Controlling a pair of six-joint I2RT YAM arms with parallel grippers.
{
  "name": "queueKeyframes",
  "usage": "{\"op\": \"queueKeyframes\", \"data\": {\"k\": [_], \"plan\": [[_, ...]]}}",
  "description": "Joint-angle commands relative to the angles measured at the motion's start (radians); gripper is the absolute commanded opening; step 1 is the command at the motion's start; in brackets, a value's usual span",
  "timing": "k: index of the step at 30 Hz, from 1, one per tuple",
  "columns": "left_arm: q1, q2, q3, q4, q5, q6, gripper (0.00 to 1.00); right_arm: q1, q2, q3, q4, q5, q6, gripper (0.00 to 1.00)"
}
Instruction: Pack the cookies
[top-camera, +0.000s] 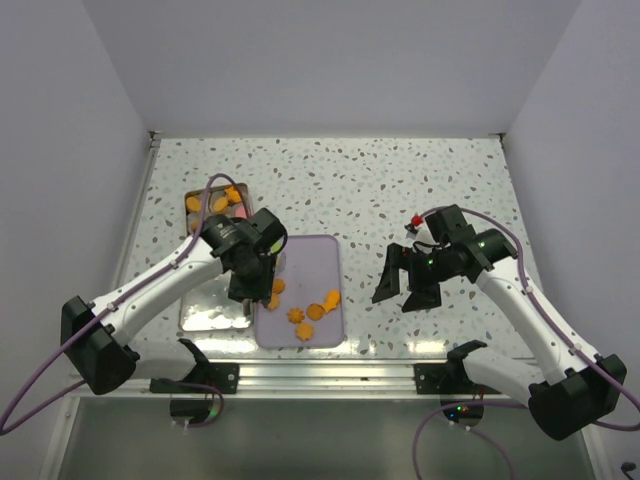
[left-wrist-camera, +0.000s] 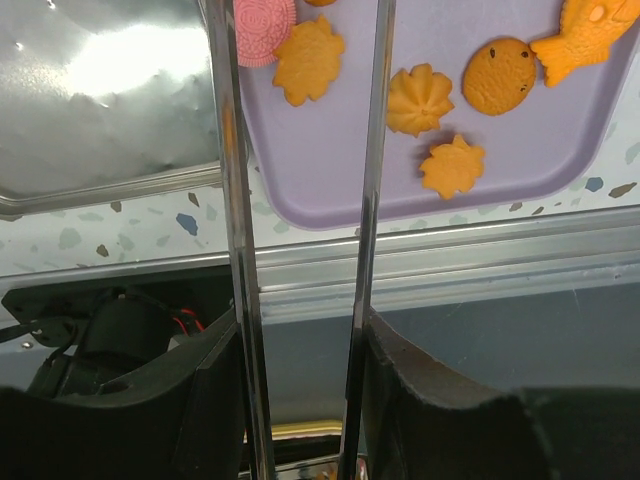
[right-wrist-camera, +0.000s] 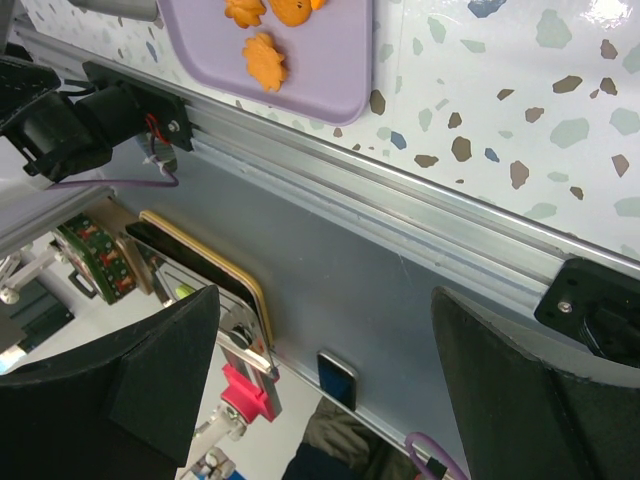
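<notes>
The left gripper (left-wrist-camera: 300, 325) has its dark fingers (left-wrist-camera: 215, 390) clamped on the two arms of the long metal tongs (left-wrist-camera: 232, 200). The blades stand apart and reach out over the lilac rectangular plastic tray (left-wrist-camera: 330, 190). On the tray lie small flat cookies (left-wrist-camera: 418, 98): orange flowers, a fish, a round one and a pink one. The right gripper (top-camera: 405, 285) hangs spread and empty above the speckled table (top-camera: 400, 190), well apart from the tray. Some cookies already sit in the square metal tin (top-camera: 188, 205) behind the tray. I judge the packing partly done, with a handful left.
</notes>
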Motion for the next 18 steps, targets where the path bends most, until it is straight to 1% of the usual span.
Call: {"op": "queueKeyframes", "data": {"k": [1,8,14,18], "plan": [[-0.019,-0.011,0.005,-0.012,-0.011,-0.051,0.47,0.006,-0.018,0.020,0.008,-0.002,-0.003,0.90],[-0.021,-0.003,-0.038,-0.011,-0.011,-0.081,0.48,0.004,-0.015,0.020,0.008,0.002,-0.006,0.90],[-0.019,0.015,-0.037,-0.012,-0.028,-0.083,0.48,0.003,-0.015,0.017,0.008,0.004,-0.009,0.90],[-0.019,0.055,-0.032,-0.004,-0.040,-0.074,0.48,0.004,-0.007,0.023,0.010,0.004,-0.011,0.90]]}}
